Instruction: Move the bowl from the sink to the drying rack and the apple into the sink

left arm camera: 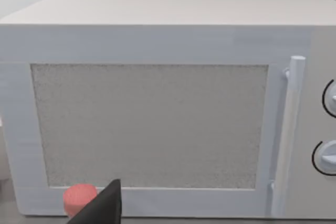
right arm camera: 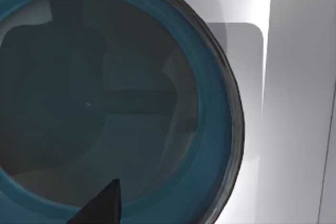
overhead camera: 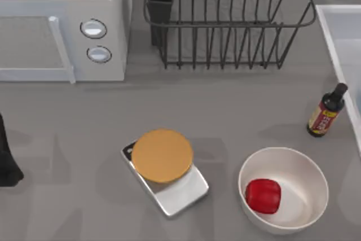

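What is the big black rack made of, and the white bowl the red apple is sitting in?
The large dark wire drying rack looks like thin metal rods with a dull black coating: slim straight bars, no shine. The plain white bowl looks like glazed ceramic or maybe smooth plastic: thick rounded rim, soft sheen. The glossy red apple inside shows a smooth, shiny skin.

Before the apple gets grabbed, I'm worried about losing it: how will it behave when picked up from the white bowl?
The apple looks glossy and rounded, so it may slip between fingers. It lies on the white bowl's curved inside, so a nudge would probably roll it. It looks firm, likely keeping its shape when squeezed.
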`<action>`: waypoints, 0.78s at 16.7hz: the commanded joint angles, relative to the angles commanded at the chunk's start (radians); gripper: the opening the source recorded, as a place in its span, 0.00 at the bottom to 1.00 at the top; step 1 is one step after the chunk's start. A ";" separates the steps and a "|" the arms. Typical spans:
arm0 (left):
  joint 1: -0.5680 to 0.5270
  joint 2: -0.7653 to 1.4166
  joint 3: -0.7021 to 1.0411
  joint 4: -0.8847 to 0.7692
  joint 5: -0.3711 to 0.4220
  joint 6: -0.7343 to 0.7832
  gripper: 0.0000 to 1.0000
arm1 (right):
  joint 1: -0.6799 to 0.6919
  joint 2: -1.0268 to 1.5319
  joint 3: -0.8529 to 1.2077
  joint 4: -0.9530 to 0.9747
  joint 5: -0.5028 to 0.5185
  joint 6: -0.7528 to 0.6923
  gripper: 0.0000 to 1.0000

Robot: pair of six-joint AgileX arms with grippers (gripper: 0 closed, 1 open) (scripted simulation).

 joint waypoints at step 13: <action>0.000 0.000 0.000 0.000 0.000 0.000 1.00 | 0.006 0.092 -0.083 0.176 0.002 0.007 0.77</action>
